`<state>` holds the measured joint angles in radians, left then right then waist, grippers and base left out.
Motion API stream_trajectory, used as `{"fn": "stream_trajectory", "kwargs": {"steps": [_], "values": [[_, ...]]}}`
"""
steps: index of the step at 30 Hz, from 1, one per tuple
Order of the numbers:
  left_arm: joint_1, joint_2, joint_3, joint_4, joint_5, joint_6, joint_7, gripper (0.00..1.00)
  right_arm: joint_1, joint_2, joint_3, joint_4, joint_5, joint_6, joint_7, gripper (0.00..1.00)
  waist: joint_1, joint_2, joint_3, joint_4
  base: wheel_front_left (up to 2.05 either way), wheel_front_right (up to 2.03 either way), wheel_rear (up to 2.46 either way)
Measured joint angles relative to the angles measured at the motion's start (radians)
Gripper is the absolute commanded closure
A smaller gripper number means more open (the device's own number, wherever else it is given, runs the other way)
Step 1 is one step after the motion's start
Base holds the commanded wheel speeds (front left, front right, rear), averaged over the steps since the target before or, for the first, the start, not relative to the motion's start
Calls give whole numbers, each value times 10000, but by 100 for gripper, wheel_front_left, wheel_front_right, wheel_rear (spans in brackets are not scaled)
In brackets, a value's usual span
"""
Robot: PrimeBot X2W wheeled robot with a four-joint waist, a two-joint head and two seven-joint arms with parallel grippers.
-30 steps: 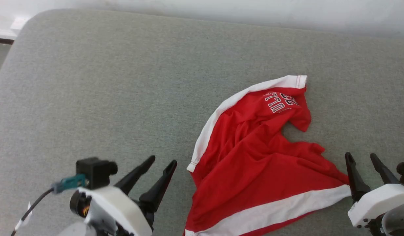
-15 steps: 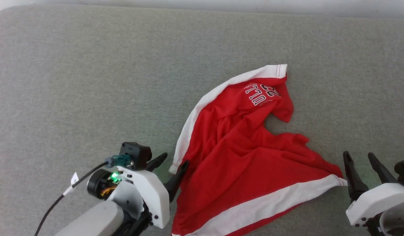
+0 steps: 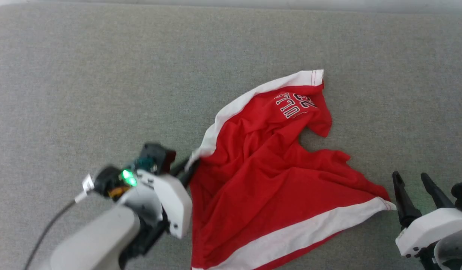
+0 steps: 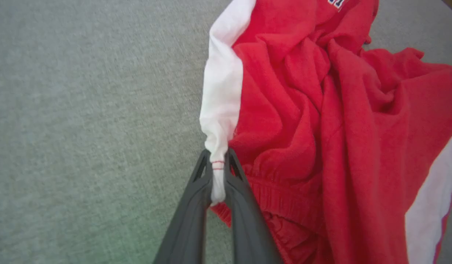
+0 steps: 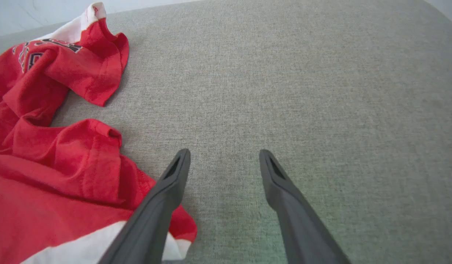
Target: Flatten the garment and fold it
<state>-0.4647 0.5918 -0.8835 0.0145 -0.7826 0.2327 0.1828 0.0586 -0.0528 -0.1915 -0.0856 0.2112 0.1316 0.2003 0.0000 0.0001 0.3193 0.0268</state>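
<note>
The garment (image 3: 261, 180), crumpled on the grey padded surface (image 3: 103, 75), needs tension to flatten. I judge the held corner should be drawn toward the frame's left, low and slow, with the opposite corner anchored. It lies centre-right in the head view, lettered leg at the upper right. The left pincer (image 4: 218, 168), at its left edge, pinches the end of the white stripe (image 4: 220, 110) by the waistband (image 4: 273, 198). The right pincer (image 3: 410, 176), spread and empty, sits lower right, just beside the garment's lower-right corner.
</note>
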Motion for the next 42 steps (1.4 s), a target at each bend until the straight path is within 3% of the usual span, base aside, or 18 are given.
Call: {"fn": "stream_trajectory", "kwargs": {"steps": [6, 15, 16, 17, 18, 21, 25, 31, 37, 42], "values": [[-1965, 625, 221, -240, 984, -384, 234, 100, -201, 2, -13, -50, 13, 0, -23, 0, 1, 0, 358, -15, 0, 0, 0], [-3520, 1227, 1333, 740, 1032, -454, 165, 100, -618, 2, 25, 15, 86, 0, -180, 0, 1, 0, 1113, -187, 0, 0, 0], [-3534, 1229, 1407, 915, 997, -454, 42, 89, -640, 2, 13, 33, 86, 0, -209, 0, 1, 0, 1184, -215, 0, 0, 0], [-3550, 1237, 1453, 1112, 997, -453, -96, 31, -678, 2, 15, 44, 86, 0, -257, 0, 1, 0, 1251, -243, 0, 0, 0], [-3551, 1233, 1498, 1289, 1005, -439, -249, 0, -729, 2, 17, 56, 86, 0, -282, 0, 1, 0, 1309, -270, 0, 0, 0], [-3534, 1064, 1685, 1766, 878, -349, -803, 0, -817, 2, 44, 113, 86, 2, -360, 0, 1, 0, 1412, -358, 0, 0, 0], [-3131, 418, 1987, 1808, 451, -261, -1818, 0, -863, 0, 36, 288, 84, 2, -426, 0, 0, 0, 1321, -382, 0, 0, 0], [-1732, -288, 3235, 376, -146, 460, -4115, 0, -732, 2, -10, 232, -31, 0, -397, 0, -1, 0, 819, -235, 0, 0, 0], [1520, -1043, 4583, -2050, 127, 1267, -4399, 0, -802, -8, 339, -541, -631, 0, 94, 0, -3, 0, 175, 78, 0, 0, 0], [3968, -2291, 5298, -2970, 640, 1264, -4399, 0, -1710, -27, 1016, -819, -1480, 0, 970, 0, -3, 0, -85, 550, 0, 0, 0]]}}
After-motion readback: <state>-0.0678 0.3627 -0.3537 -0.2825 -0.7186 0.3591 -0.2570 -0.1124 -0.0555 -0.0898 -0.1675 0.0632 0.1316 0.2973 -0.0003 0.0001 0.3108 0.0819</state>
